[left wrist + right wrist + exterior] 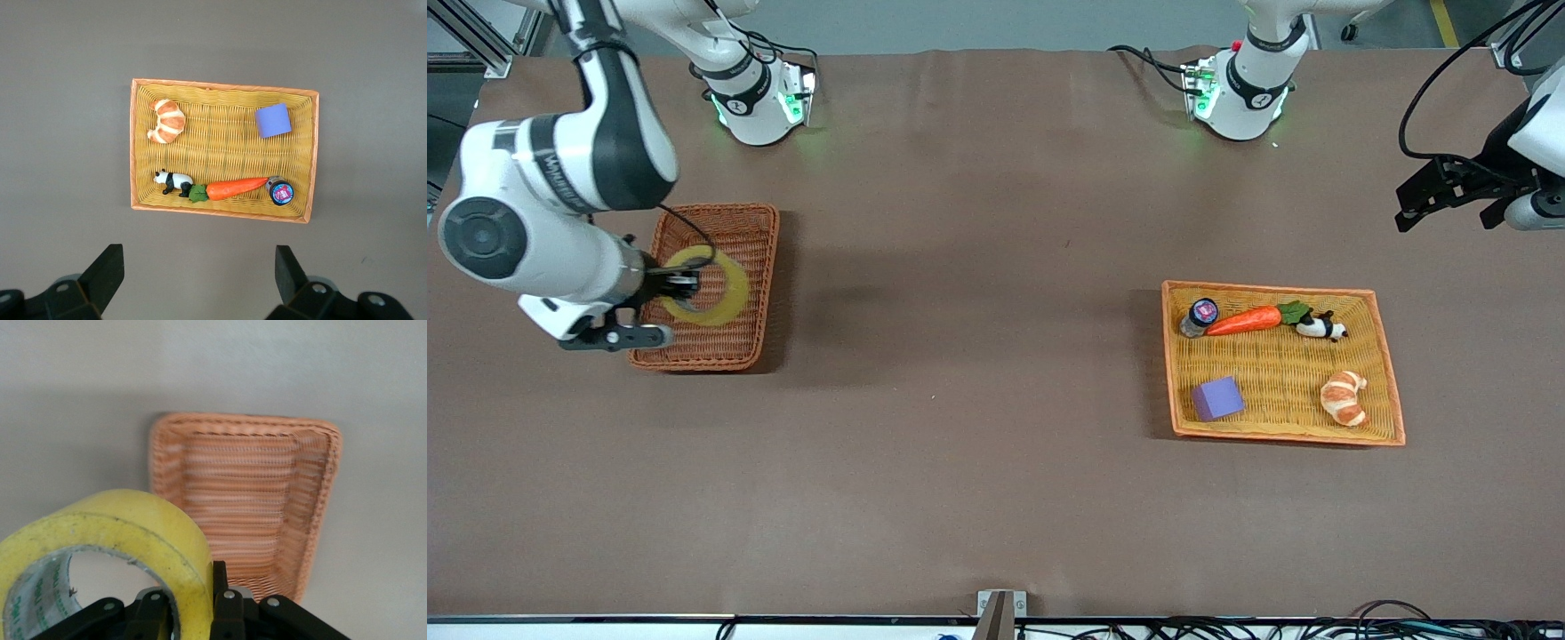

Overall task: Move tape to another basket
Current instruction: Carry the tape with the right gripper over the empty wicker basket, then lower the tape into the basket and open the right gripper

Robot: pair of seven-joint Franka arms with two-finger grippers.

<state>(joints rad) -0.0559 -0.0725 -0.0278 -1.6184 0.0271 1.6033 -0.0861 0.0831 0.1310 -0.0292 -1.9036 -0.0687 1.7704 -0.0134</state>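
Pinching the tape over the basket, right jaws clamped, left jaws spread wide, waiting.

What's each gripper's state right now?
Left gripper: open, holding nothing, waiting above the table.
Right gripper: shut on the tape, over the basket.

A wide brown-covered table fills the scene under even overhead light, with grey floor along its upper edge and tangled black cables below.
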